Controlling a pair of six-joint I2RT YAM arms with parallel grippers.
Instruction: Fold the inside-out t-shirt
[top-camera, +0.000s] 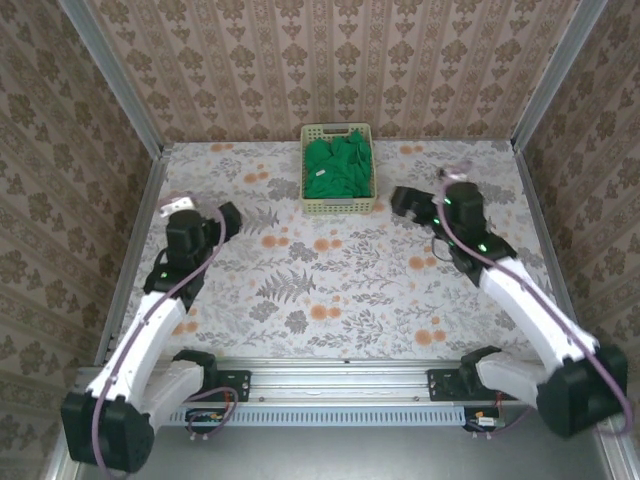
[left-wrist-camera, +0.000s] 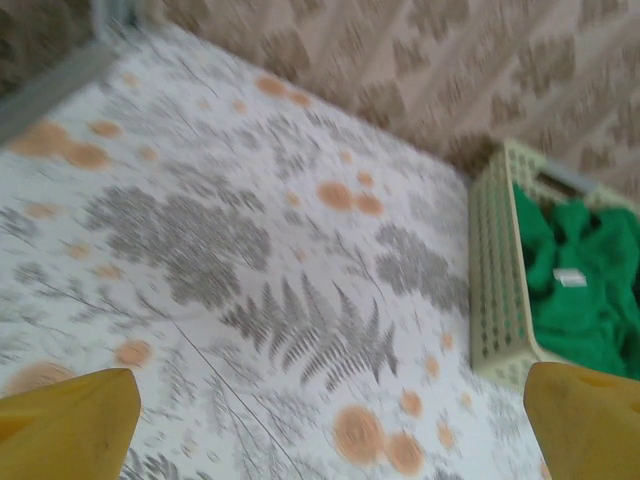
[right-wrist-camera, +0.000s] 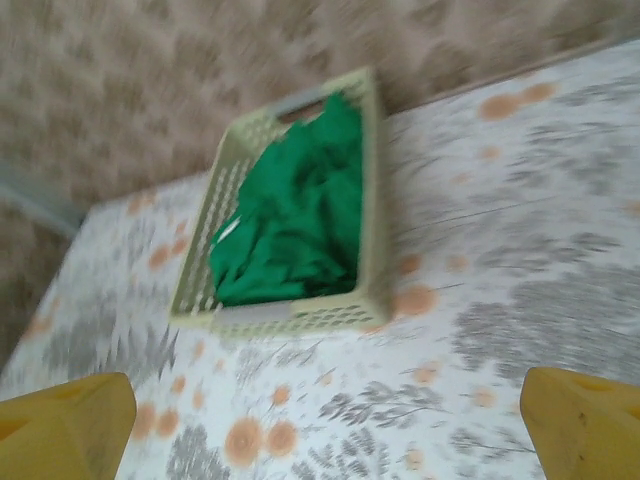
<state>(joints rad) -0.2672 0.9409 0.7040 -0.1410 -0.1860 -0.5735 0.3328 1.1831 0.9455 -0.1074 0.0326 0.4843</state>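
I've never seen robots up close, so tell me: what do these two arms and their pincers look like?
The left arm and right arm both have white shells between black joints, a mauve cable looped alongside, and small green lights near the wrist. The left pincer and right pincer are black, with yellow wedge-shaped fingertips.

Left arm (top-camera: 150, 335): reaching toward 1 o'clock; left end effector (top-camera: 231, 216) jaws wide apart. Right arm (top-camera: 525, 290): toward 11 o'clock; right end effector (top-camera: 400, 203) likewise.

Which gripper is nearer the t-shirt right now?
Right. The right gripper is just off the near right corner of the basket, where the t-shirt lies bunched. The left gripper is farther off, to the basket's near left.
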